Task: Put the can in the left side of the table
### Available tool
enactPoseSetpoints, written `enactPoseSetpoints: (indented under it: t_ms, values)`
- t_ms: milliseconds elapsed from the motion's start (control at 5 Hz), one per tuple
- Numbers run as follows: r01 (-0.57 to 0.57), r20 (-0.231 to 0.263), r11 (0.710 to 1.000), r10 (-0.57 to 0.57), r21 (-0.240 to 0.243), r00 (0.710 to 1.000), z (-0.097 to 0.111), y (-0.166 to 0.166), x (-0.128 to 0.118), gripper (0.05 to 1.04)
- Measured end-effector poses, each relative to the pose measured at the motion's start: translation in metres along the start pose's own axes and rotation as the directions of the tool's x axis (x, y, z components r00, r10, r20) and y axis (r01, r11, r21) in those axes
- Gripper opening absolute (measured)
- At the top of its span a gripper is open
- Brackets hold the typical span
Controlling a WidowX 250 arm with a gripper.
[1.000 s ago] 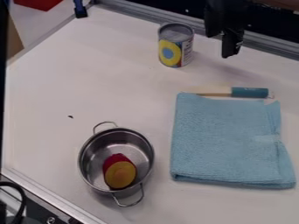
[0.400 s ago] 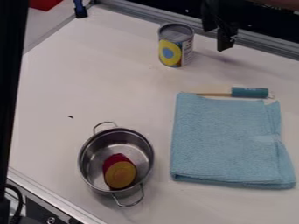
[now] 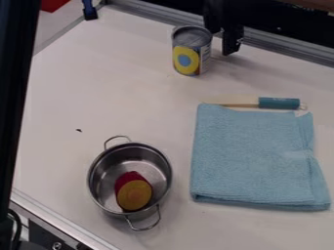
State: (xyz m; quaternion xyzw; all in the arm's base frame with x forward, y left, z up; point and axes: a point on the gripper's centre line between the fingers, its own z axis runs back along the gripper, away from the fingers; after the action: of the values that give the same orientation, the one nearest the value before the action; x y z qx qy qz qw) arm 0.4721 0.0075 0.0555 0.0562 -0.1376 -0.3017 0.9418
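Note:
The gripper (image 3: pixel 225 38) hangs at the top of the view, just right of the can and close beside its upper right rim; whether they touch is hard to tell. Upright on the white table near its far edge stands the can (image 3: pixel 191 52), grey-topped with a yellow and blue label. The table (image 3: pixel 98 88) has its left edge running down the left side of the view.
A metal pot (image 3: pixel 96 168) holding a red and yellow object (image 3: pixel 134 193) stands at lower left. On the right lie a folded blue towel (image 3: pixel 254 156) and a teal-handled utensil (image 3: pixel 279 103). A raised metal rim (image 3: pixel 153 15) borders the far edge.
The gripper has moved left, from well right of the can to right beside it. The can has shifted slightly left. A dark shape at the left edge now covers more of the view.

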Motion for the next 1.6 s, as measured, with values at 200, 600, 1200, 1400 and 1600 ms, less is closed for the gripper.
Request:
enactPoseSetpoints:
  t_ms: [200, 600, 1200, 1400, 1600]
  values:
    - [-0.022, -0.013, 1.000, 0.022, 0.006, 1.000, -0.012, 0.007, -0.018, 0.996]
    - [-0.043, -0.050, 0.999, 0.043, 0.001, 0.998, -0.006, 0.020, -0.062, 0.996]
    - [-0.034, -0.025, 0.998, 0.036, 0.048, 0.999, 0.015, 0.027, -0.130, 0.996]
    - [-0.035, -0.035, 0.998, 0.037, 0.051, 0.999, 0.015, 0.032, -0.150, 0.996]
    - [-0.028, -0.021, 0.998, 0.029, 0.053, 0.999, 0.019, 0.034, -0.168, 0.996]
